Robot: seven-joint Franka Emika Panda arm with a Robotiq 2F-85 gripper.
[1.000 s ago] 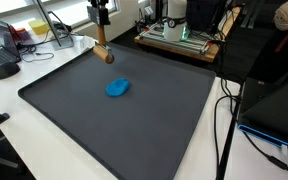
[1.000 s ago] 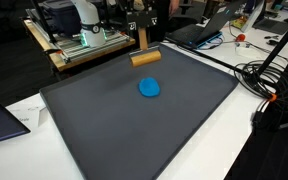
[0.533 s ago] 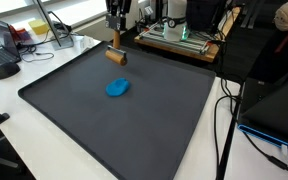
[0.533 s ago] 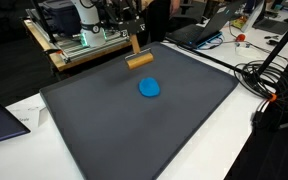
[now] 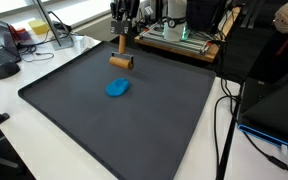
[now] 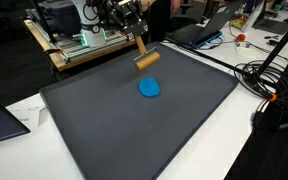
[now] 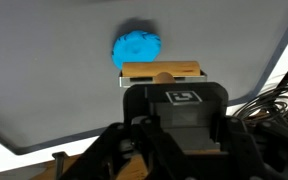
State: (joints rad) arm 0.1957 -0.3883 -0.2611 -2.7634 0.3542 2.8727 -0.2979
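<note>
Firstly, white counter (image 5: pixel 34 150): carries everything listed, with cables and equipment around it.

Dark grey rectangular mat (image 5: pixel 134 120): lies flat and covers most of the counter.

My tool (image 5: pixel 122 31): closed on the handle of the item below, above the mat's far edge.

Small wooden-handled roller with a cylindrical head (image 5: pixel 120 61): hangs head-down from my tool and is tilted in an exterior view (image 6: pixel 147 59). It does not touch the mat.

Blue round crumpled lump (image 5: pixel 117 88): rests mid-mat, near the roller head but apart from it.
</note>
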